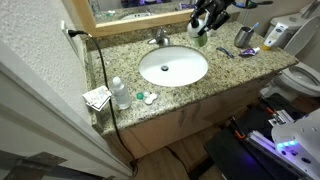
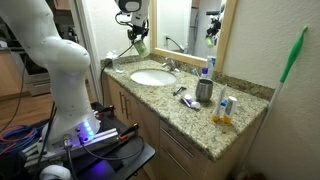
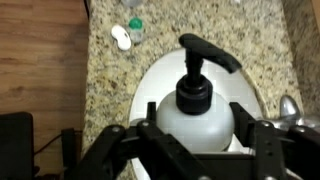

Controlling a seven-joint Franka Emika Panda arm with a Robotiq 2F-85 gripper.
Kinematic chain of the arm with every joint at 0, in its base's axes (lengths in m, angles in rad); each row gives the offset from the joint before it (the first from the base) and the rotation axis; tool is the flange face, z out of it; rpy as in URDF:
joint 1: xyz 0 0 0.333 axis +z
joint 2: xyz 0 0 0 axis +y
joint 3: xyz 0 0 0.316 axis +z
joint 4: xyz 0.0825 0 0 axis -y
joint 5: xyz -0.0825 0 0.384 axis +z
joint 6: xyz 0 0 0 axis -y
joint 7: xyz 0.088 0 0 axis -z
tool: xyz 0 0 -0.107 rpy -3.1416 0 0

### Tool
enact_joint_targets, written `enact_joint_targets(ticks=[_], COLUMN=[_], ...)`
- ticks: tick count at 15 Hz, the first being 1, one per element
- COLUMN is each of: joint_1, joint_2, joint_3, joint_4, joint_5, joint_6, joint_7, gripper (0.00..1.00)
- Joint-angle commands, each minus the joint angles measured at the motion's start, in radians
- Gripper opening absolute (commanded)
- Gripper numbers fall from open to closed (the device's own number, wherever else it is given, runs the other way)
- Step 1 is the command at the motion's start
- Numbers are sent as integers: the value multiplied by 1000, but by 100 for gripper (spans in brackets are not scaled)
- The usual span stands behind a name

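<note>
My gripper [image 3: 196, 128] is shut on a pale round soap bottle [image 3: 195, 112] with a black pump head [image 3: 205, 55]; its fingers [image 3: 150, 132] press on both sides of the bottle's body. In the wrist view the bottle hangs over the white oval sink [image 3: 150, 80]. In both exterior views the gripper [image 1: 203, 22] [image 2: 137, 38] holds the bottle in the air above the back of the granite counter [image 1: 230, 68], near the faucet [image 1: 160, 38] and the mirror. The bottle's base shows below the gripper.
A metal cup [image 1: 244, 37] [image 2: 204, 91], a toothbrush [image 1: 225, 52] and small tubes [image 2: 225, 108] lie on one end of the counter. A small bottle [image 1: 120, 93], a lens case [image 3: 128, 30] and a black cable [image 1: 100, 70] are at the other end. A toilet [image 1: 300, 75] stands beside the vanity.
</note>
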State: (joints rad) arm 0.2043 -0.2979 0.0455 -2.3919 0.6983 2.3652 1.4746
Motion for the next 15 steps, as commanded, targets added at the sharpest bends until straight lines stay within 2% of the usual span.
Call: enact_joint_targets(ticks=[1, 3, 4, 6, 10, 11, 12, 13, 15], joint_1=[-30, -23, -24, 17, 12, 5, -8, -7, -9], joint_2=[6, 20, 25, 81, 232, 264, 172, 199, 205], joint_3=[42, 44, 43, 18, 61, 72, 84, 89, 92], joint_4=[23, 43, 45, 109, 289, 330, 221, 250, 244], joint_5=[49, 68, 68, 244, 519, 548, 480, 487, 484], joint_6=[-23, -29, -29, -94, -113, -122, -91, -91, -90], joint_7=[-26, -35, -37, -155, -213, -188, -177, -176, -175], gripper=[71, 71, 46, 46, 46, 46, 46, 71, 71])
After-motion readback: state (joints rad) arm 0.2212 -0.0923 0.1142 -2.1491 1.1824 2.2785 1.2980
